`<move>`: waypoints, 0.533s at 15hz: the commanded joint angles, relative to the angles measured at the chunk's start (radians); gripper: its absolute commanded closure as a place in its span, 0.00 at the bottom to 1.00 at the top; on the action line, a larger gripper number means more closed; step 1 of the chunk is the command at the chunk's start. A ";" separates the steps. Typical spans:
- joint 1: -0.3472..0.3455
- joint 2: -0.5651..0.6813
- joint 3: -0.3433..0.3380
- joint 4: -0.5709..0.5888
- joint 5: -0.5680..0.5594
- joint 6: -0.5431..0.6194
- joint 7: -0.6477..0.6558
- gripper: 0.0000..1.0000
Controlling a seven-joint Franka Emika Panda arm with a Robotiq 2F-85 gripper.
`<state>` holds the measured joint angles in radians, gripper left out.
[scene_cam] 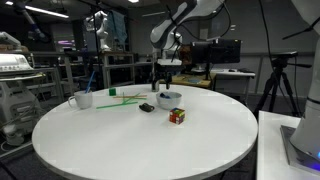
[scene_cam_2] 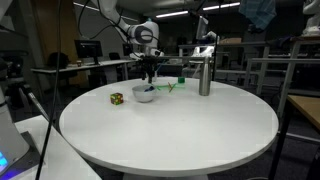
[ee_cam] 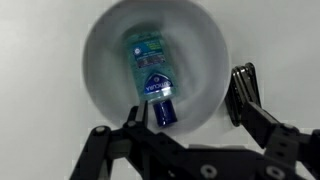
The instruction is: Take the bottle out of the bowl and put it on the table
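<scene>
The tiny blue-green bottle (ee_cam: pixel 150 62) lies on its side inside the white bowl (ee_cam: pixel 200 40), with its dark blue cap toward my gripper. My gripper (ee_cam: pixel 185 105) is open and hovers just above the bowl. One finger is by the cap inside the rim, the other is over the rim's outer edge. In both exterior views the gripper (scene_cam: pixel 166 82) (scene_cam_2: pixel 149 78) hangs right over the bowl (scene_cam: pixel 170 98) (scene_cam_2: pixel 145 94) on the round white table (scene_cam: pixel 140 145) (scene_cam_2: pixel 170 135). The bottle is partly hidden by the bowl's wall in both exterior views.
A coloured cube (scene_cam: pixel 177 116) (scene_cam_2: pixel 116 98) sits near the bowl. A small black object (scene_cam: pixel 147 107) lies beside it. A white cup with a blue stick (scene_cam: pixel 82 99) stands farther off. A tall grey metal bottle (scene_cam_2: pixel 204 72) stands well away from the bowl.
</scene>
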<state>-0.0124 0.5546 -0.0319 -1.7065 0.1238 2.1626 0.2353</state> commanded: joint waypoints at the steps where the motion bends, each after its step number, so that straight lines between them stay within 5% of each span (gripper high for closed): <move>1: 0.015 -0.062 -0.022 -0.083 -0.015 0.026 0.040 0.00; 8: 0.008 -0.099 -0.030 -0.141 -0.017 0.021 0.025 0.00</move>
<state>-0.0125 0.5044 -0.0502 -1.7894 0.1233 2.1629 0.2425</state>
